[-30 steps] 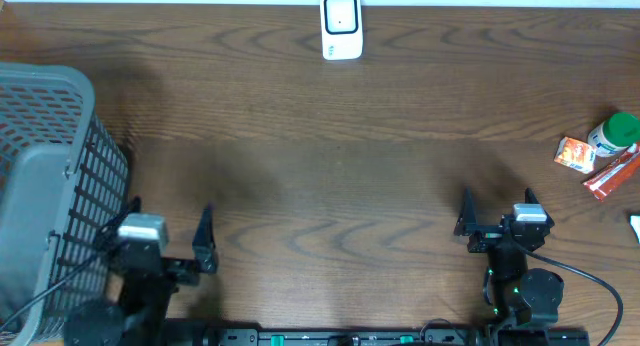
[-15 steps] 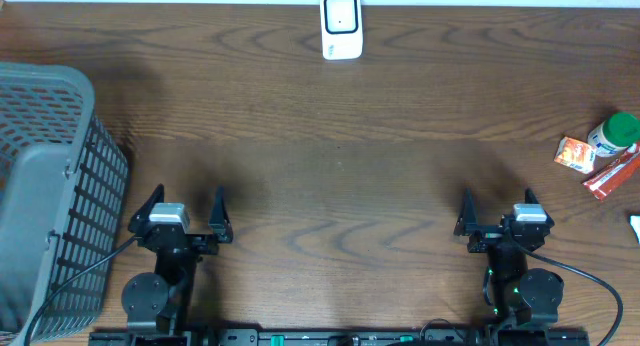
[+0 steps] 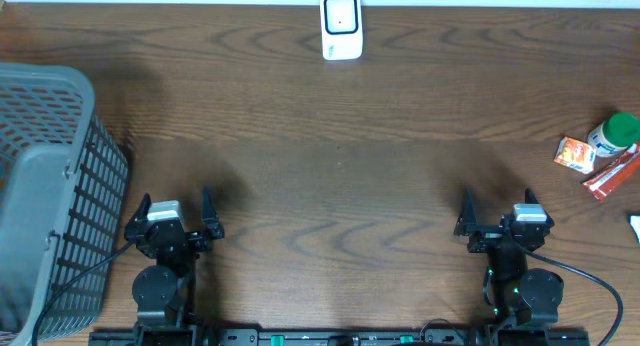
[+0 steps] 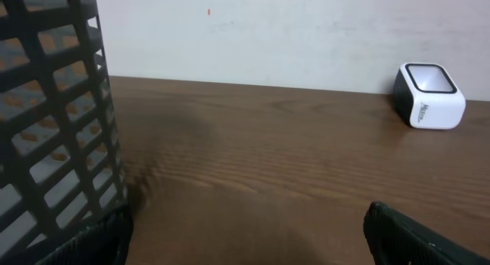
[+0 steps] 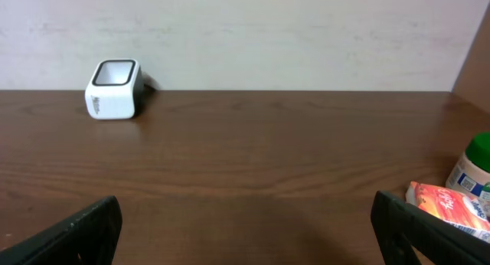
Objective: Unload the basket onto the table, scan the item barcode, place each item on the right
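Note:
The white barcode scanner (image 3: 341, 26) stands at the far middle edge of the table, and it also shows as the scanner (image 4: 429, 96) and the scanner (image 5: 113, 89) in the wrist views. The items lie at the right edge: a green-capped white bottle (image 3: 614, 132), an orange packet (image 3: 575, 153) and a red wrapper (image 3: 612, 174). My left gripper (image 3: 174, 210) sits open at the near left, beside the basket, with nothing in it. My right gripper (image 3: 497, 208) is open and empty at the near right, left of the items. The packet (image 5: 448, 204) and bottle (image 5: 475, 169) appear just beyond its right finger.
A tall grey mesh basket (image 3: 45, 186) fills the left side, its wall (image 4: 53, 119) close to my left finger. A pale wall runs behind the table's far edge. A white object (image 3: 635, 224) peeks in at the right edge.
The left arm has straightened to face the far edge and is still moving. Its gripper stayed open. The right arm has not moved.

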`<move>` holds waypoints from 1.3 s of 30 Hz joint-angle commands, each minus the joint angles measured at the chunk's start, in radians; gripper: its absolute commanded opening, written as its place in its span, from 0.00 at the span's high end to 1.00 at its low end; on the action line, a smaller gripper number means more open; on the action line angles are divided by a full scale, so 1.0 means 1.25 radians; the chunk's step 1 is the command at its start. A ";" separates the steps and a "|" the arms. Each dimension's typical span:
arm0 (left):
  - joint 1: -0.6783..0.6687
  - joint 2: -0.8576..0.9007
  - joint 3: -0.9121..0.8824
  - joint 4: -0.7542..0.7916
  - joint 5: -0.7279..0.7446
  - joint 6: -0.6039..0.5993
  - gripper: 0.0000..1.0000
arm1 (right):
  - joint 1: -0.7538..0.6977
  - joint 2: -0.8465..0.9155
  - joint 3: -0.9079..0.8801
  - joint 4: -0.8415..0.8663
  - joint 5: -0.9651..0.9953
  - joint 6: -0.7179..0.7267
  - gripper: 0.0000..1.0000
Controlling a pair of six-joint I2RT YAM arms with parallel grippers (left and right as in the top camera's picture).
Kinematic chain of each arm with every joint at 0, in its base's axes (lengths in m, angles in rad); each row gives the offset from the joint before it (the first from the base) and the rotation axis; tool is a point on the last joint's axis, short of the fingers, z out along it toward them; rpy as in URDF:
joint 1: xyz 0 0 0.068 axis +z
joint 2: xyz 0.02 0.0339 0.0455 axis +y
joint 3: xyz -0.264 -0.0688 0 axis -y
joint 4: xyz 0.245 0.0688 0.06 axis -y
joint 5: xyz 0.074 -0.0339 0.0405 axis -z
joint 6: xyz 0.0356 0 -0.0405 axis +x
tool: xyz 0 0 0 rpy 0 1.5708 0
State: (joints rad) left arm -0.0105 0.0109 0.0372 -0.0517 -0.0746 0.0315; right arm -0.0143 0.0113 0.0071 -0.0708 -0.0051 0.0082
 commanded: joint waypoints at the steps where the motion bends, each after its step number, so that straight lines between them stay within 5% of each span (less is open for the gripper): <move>1: -0.003 -0.008 -0.027 -0.010 -0.016 0.016 0.04 | -0.005 -0.004 -0.001 -0.003 0.004 0.011 0.01; 39: -0.020 -0.005 -0.027 -0.010 -0.016 0.016 0.04 | -0.005 -0.004 -0.001 -0.003 0.004 0.011 0.01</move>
State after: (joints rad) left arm -0.0410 0.0109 0.0368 -0.0509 -0.0780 0.0341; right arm -0.0143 0.0113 0.0071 -0.0708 -0.0051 0.0086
